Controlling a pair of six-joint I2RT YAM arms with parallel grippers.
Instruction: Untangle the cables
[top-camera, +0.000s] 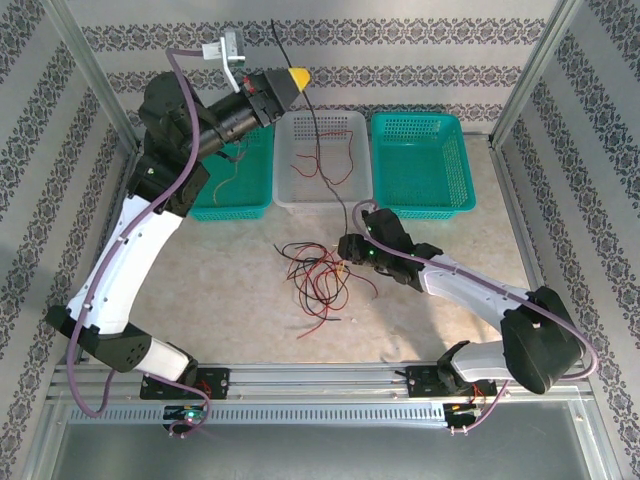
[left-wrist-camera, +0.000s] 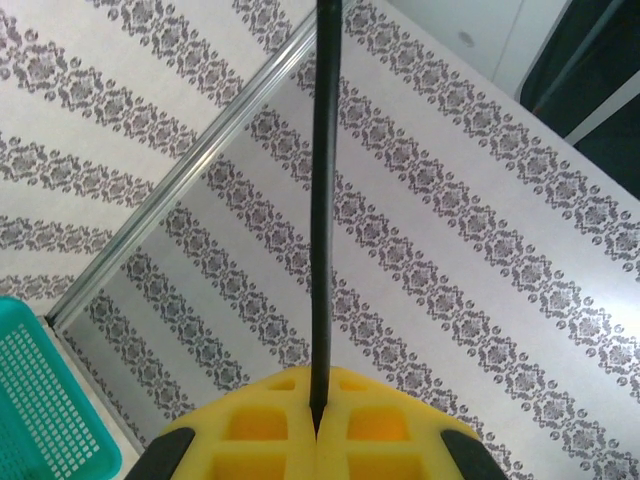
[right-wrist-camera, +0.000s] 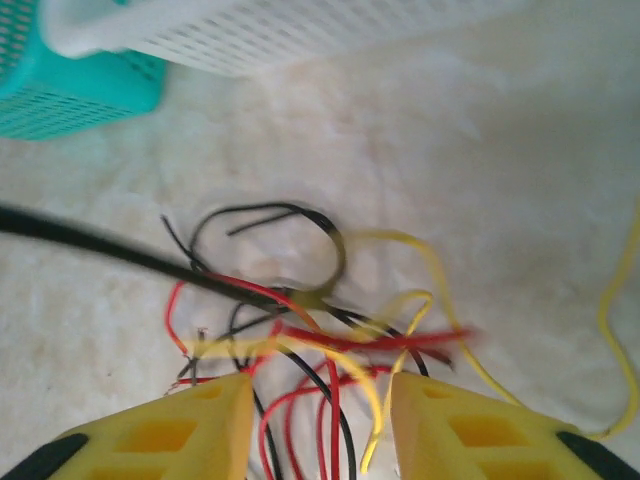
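Table (top-camera: 430, 290) comes first: pale, and partly covered by my two arms. Three baskets line its 12 o'clock edge: a teal basket (top-camera: 255, 190) toward 11, half hidden under my left arm, a white basket (top-camera: 322, 204) in the middle, and a second teal basket (top-camera: 425, 150) toward 1. My left gripper (top-camera: 297, 77) is raised near the white basket's 11 o'clock corner. In the wrist view its fingers (left-wrist-camera: 400, 450) are pressed together on a black cable (left-wrist-camera: 322, 200), which runs up out of frame. From above, that cable passes over the white basket, where thin red strands lie too faint for me to count. My right gripper (right-wrist-camera: 320, 430) sits low at the table's centre, fingers (right-wrist-camera: 170, 440) spread, gripping nothing I can make out. The tangled cables (top-camera: 315, 275), red, black and yellow, lie between those fingers and just toward 8 o'clock of them. Blur smears the crossings.
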